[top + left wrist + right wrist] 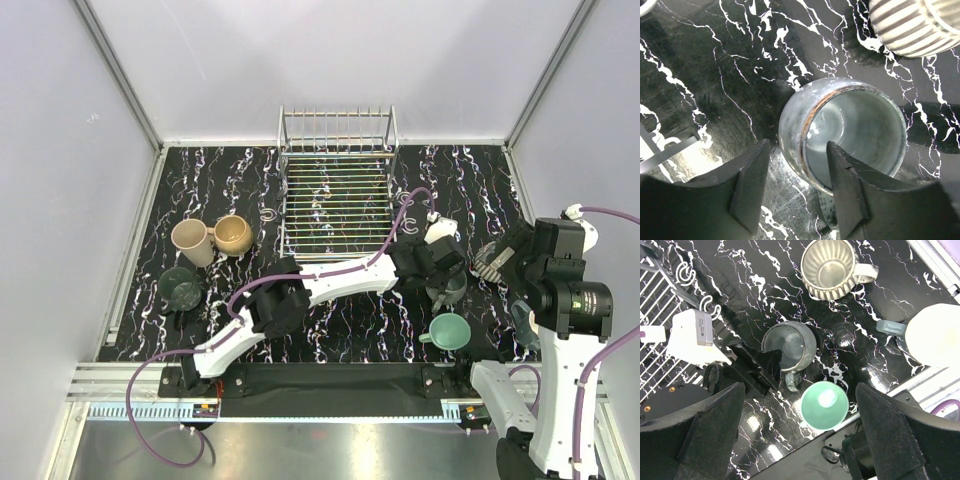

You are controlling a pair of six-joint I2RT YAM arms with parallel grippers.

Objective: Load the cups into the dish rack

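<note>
The silver wire dish rack stands at the back middle with no cups in it. My left gripper is open and straddles the near wall of a grey-green mug. One finger is inside the rim and the other is outside, with a gap to the wall. A teal cup and a ribbed grey mug stand beside it. My right gripper is open, empty and high above the table near the ribbed mug. Two tan cups and a dark green cup stand at the left.
A bluish cup at the right is mostly hidden by the right arm's white link. The left arm stretches across the black marbled table in front of the rack. White walls enclose the table.
</note>
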